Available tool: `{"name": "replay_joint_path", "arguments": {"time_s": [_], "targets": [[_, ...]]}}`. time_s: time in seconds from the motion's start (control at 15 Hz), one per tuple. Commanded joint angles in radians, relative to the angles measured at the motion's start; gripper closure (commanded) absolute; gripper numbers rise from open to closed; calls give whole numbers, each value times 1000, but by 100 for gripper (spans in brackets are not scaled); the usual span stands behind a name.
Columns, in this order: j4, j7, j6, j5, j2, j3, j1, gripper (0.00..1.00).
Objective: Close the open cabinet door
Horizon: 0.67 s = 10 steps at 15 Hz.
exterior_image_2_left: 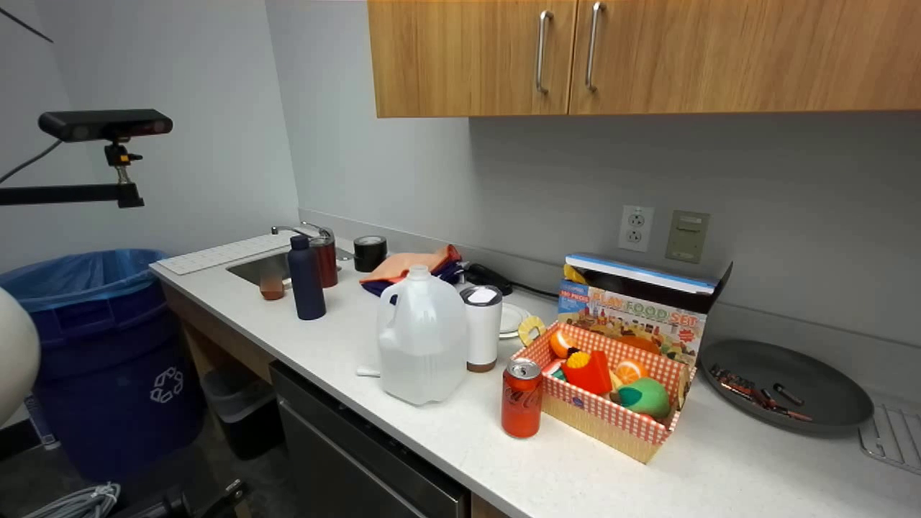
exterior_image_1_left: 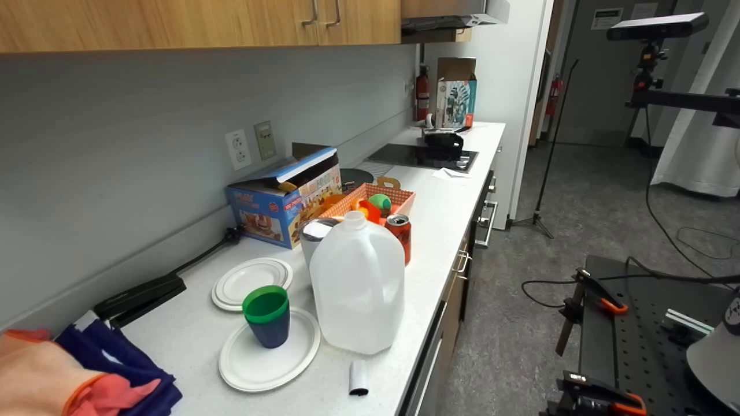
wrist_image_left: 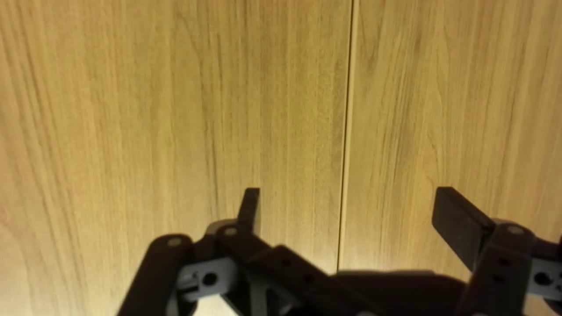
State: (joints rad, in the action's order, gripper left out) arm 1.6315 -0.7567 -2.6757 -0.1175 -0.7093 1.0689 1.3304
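Two light-brown wood-grain cabinet doors hang on the wall in both exterior views: the left door [exterior_image_1_left: 173, 23] [exterior_image_2_left: 468, 61] and the right door [exterior_image_1_left: 361, 23] [exterior_image_2_left: 719, 57]. Both look flush and shut, with a thin line between them. Each has a slim metal handle [exterior_image_2_left: 543, 52] beside this line near the lower edge. In the wrist view, wood-grain panels [wrist_image_left: 285, 109] fill the picture, split by a narrow seam. My gripper [wrist_image_left: 347, 193] is open and empty in front of them, one finger each side of the seam. It is outside both exterior views. Contact with the panels cannot be told.
Below the cabinet, the white counter [exterior_image_2_left: 763, 482] holds a plastic jug [exterior_image_2_left: 423, 338], a soda can [exterior_image_2_left: 522, 403], a checkered basket [exterior_image_2_left: 604, 417], a toy box [exterior_image_1_left: 283, 208] and plates [exterior_image_1_left: 254, 370]. A range hood [exterior_image_1_left: 445, 22] stands beyond the right door. The arm's base [exterior_image_1_left: 717, 358] is on a black table [exterior_image_1_left: 642, 323].
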Motion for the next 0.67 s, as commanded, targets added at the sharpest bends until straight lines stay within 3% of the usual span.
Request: {"name": "replay_joint_path", "arguments": {"time_s": [0.0, 0.27, 0.6], "targets": [[11, 41, -14, 41, 76, -35, -109, 0], [68, 78, 2, 35, 104, -135, -273, 0], [189, 119, 10, 18, 75, -314, -505, 0]]}}
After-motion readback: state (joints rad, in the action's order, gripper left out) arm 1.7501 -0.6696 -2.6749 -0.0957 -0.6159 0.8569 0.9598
